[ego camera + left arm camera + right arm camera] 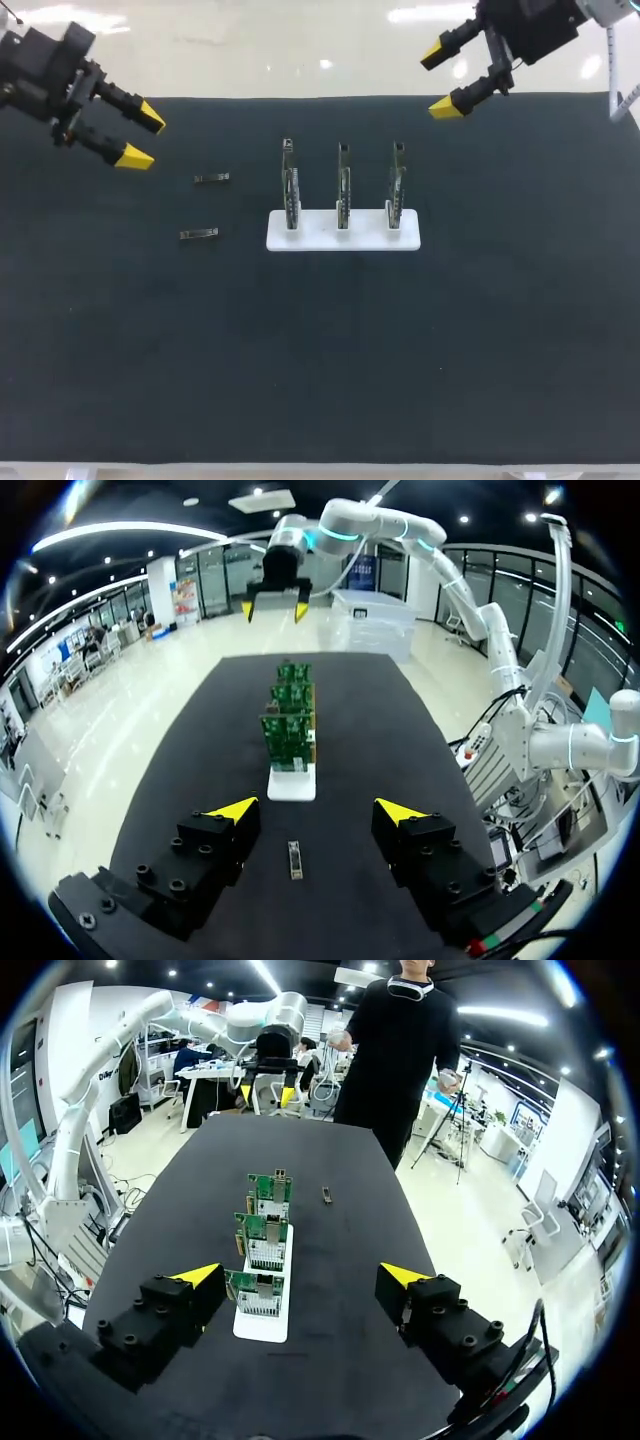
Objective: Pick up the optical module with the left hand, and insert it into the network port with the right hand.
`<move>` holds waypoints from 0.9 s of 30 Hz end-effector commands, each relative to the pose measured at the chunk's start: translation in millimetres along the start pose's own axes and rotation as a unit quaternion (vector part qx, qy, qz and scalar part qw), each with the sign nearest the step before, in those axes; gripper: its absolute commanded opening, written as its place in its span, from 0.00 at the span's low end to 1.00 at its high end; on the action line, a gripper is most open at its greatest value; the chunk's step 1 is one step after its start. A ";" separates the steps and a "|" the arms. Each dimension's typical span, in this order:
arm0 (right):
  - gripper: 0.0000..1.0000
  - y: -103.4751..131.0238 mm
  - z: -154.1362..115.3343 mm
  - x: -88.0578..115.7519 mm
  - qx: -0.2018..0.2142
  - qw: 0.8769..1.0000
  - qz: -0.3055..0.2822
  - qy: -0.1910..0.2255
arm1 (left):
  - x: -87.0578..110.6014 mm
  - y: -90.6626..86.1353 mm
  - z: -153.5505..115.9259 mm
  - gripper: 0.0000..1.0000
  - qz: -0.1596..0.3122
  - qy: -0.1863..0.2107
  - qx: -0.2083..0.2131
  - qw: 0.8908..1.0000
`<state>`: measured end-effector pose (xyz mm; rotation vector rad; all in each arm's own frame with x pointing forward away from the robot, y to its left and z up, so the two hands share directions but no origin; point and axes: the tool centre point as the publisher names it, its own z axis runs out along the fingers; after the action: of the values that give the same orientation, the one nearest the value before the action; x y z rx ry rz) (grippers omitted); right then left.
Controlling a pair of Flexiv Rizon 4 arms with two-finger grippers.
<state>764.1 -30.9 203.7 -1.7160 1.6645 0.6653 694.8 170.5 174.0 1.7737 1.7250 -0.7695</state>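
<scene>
Two optical modules lie flat, lengthwise toward the white stand.

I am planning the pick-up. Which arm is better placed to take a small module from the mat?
Left. Both modules lie left of the white stand, nearer the left gripper; the right gripper hangs beyond the stand.

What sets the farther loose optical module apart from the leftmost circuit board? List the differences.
1. The farther optical module lies flat on the black mat. The leftmost circuit board stands upright in the white base.
2. The module is a small, slim dark bar, while the board is taller and green.
3. The module lies alone, and the board heads a row of three.

Shared: neither the left gripper nor the right gripper touches either.
</scene>
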 end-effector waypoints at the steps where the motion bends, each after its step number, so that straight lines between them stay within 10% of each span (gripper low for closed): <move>1: 1.00 0.3 0.1 0.1 0.000 1.000 0.000 -0.001 | 3.9 6.8 3.9 1.00 -0.036 0.148 -0.005 0.988; 7: 1.00 0.3 0.1 0.1 0.000 1.000 0.000 -0.001 | 19.9 8.8 6.7 1.00 -0.052 0.211 -0.013 0.976; 18: 1.00 0.3 0.1 0.1 0.000 1.000 0.000 -0.001 | 51.5 23.9 23.5 1.00 -0.140 0.396 -0.019 0.907; 27: 1.00 0.3 0.1 0.1 0.000 1.000 0.000 -0.001 | 66.6 27.0 36.7 1.00 -0.125 0.419 -0.010 0.899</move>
<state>764.0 -30.9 203.7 -1.7161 1.6642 0.6653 712.9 194.2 104.3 1.9315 2.4021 -0.1989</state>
